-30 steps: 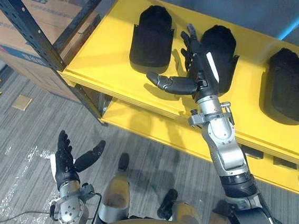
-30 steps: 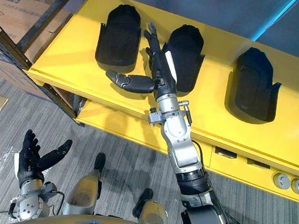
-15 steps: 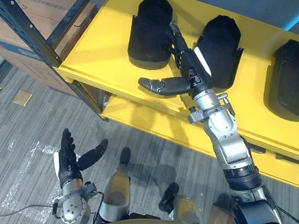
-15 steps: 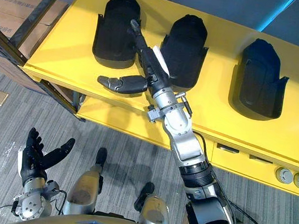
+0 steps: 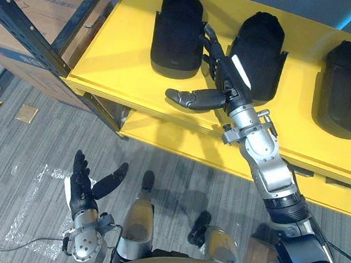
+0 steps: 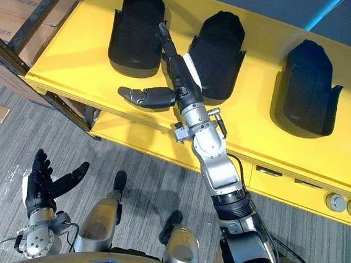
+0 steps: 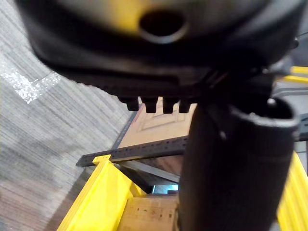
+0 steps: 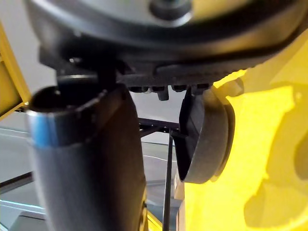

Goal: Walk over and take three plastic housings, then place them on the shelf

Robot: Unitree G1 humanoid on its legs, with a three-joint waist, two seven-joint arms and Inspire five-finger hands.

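Since a second ago, my right hand (image 5: 228,85) has swung away from the middle housing (image 5: 262,50) toward the one on its left. It is now held on edge in the gap between them, fingers straight and reaching along that gap, thumb spread wide toward the shelf's front edge. It grasps nothing. The fingertips come just beside the left housing (image 5: 178,29), and I cannot tell whether they touch it.

All three black plastic housings sit on the yellow shelf (image 5: 120,58). The left one is near the middle housing, and the right housing (image 5: 348,86) stands well apart on its other side. Each rests with its rounded end toward the back of the shelf.

My left hand (image 5: 81,192) hangs far below and to the left of the middle housing, over the grey floor, fingers spread and relaxed, holding nothing. A cardboard box (image 5: 31,12) sits well off to the left of the middle housing, behind a dark rack post.
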